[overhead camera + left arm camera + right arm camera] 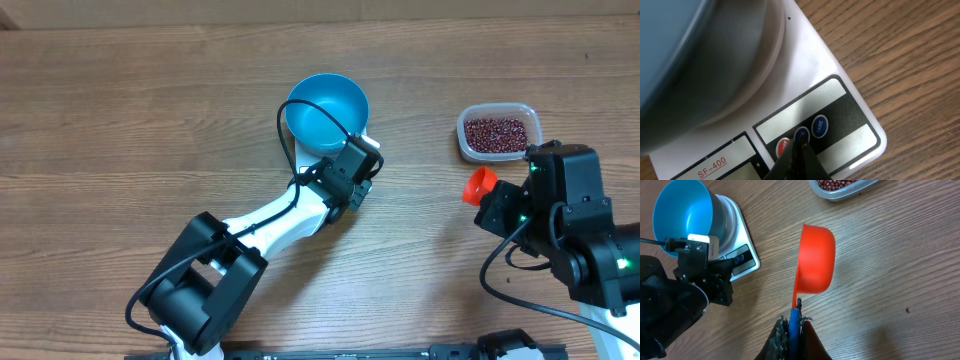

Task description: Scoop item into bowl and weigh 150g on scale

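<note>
The blue bowl [327, 112] stands on the white scale [840, 105], with no beans showing inside it [682, 215]. My left gripper [801, 145] is shut, and its tip rests on the middle blue button of the scale's front panel. The dark red-brown beans [497, 132] lie in a clear tub at the right. My right gripper [794, 322] is shut on the blue handle of an orange scoop [816, 257], which hangs over bare table between the scale and the tub.
The clear plastic tub [826, 193] sits at the far right, beyond the scoop. My left arm [270, 225] stretches from the table's front edge up to the scale [371, 141]. Wooden table surrounds everything.
</note>
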`<state>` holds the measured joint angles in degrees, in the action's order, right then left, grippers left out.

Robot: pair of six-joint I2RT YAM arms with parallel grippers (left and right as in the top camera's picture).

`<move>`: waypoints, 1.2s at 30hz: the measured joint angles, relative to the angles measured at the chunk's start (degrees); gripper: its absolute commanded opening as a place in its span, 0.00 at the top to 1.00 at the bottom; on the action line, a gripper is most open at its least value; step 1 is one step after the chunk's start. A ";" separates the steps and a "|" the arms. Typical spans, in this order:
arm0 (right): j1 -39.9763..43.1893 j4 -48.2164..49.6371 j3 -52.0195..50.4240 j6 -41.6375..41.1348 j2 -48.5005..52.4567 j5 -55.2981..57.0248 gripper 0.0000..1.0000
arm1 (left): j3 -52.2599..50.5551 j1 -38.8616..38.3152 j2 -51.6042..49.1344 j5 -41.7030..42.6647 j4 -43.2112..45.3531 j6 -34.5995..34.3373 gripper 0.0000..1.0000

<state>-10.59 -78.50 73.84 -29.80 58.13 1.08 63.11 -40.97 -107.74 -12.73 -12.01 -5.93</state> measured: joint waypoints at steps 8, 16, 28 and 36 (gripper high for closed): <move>0.00 0.07 0.00 0.02 0.00 -0.02 0.96 | 0.00 0.00 0.00 -1.29 -0.22 0.17 0.96; 0.00 0.09 0.00 0.04 0.42 0.02 0.96 | 0.00 0.00 0.00 -1.92 -0.42 0.15 0.96; 0.00 0.04 0.00 0.04 1.99 -0.02 0.96 | 0.00 0.00 0.00 -2.54 -1.20 0.15 0.96; 0.00 0.07 0.00 0.04 1.99 0.00 0.96 | 0.00 0.00 0.00 -2.54 -1.66 0.15 0.96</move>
<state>-10.59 -78.43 73.84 -29.76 60.12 1.08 63.11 -40.97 -107.74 -15.27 -13.67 -5.78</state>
